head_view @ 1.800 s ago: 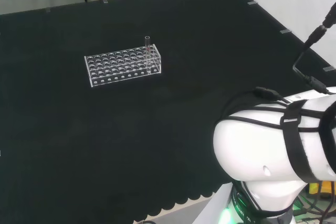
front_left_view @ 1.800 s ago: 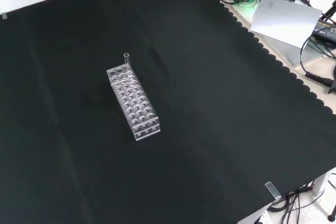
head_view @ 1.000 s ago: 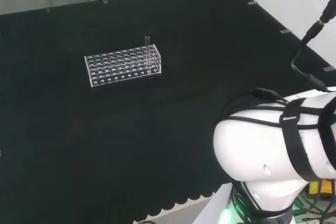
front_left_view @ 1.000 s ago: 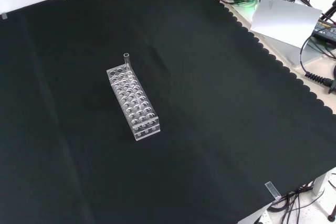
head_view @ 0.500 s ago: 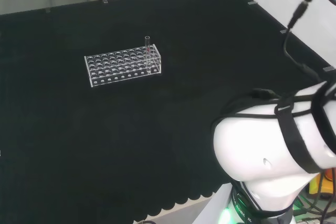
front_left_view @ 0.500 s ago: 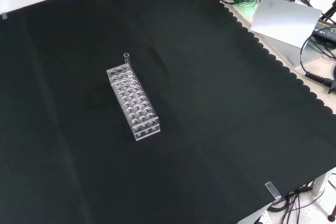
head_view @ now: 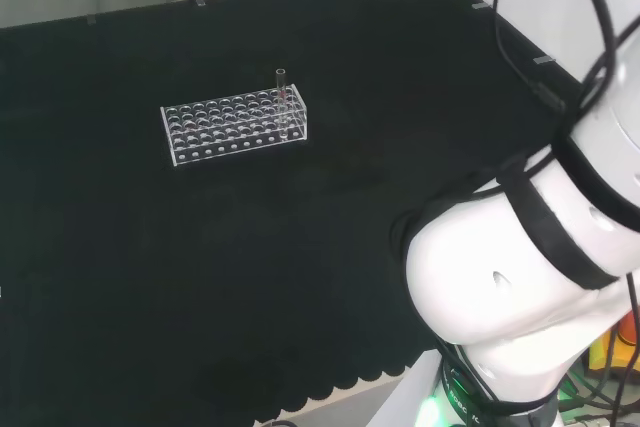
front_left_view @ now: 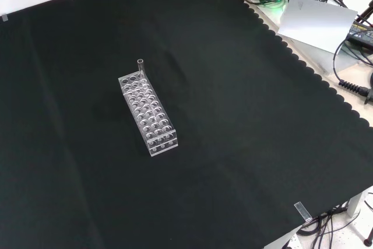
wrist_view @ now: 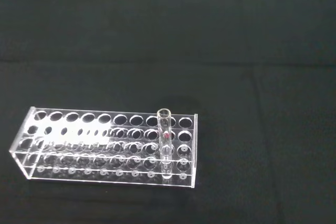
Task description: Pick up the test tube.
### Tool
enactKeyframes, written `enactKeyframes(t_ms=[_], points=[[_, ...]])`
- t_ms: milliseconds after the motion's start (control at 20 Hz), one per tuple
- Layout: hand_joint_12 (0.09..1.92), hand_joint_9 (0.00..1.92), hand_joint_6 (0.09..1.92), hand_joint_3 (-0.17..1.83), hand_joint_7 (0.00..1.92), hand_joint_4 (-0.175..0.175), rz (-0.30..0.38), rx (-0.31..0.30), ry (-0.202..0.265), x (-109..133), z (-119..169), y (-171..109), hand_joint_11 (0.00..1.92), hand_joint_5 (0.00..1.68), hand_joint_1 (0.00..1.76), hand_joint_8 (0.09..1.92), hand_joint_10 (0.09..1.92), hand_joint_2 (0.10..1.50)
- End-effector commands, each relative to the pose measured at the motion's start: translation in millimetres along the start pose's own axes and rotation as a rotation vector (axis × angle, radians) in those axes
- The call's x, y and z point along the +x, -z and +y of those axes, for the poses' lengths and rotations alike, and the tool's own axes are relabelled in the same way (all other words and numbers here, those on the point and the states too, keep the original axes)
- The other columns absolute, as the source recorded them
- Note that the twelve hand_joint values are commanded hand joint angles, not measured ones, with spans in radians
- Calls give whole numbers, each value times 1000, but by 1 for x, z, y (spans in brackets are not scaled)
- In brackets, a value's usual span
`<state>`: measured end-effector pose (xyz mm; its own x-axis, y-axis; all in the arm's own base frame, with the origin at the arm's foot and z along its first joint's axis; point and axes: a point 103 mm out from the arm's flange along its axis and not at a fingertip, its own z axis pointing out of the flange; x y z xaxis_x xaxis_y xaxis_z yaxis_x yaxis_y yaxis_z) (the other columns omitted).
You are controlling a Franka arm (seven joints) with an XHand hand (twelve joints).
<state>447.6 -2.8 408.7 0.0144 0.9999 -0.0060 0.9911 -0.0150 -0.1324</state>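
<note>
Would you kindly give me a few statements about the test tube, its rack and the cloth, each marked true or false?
1. One test tube stands upright in the clear rack. True.
2. The tube sits in the middle of the rack. False: it stands near one end.
3. The rack lies tipped on its side. False: it rests flat on the black cloth.
4. The rack's other holes look empty. True.
5. A flask stands beside the rack. False: the rack stands alone on the cloth.
</note>
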Motion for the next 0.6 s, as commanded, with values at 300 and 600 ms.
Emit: enactKeyframes(t_ms=[300,600], points=[[1450,539,97,499,539,-109,36,111,-9,-23,79,-53,403,426,813,878,888,713],[1454,553,126,526,583,-107,51,167,12,-17,96,-82,386,464,923,870,874,682]])
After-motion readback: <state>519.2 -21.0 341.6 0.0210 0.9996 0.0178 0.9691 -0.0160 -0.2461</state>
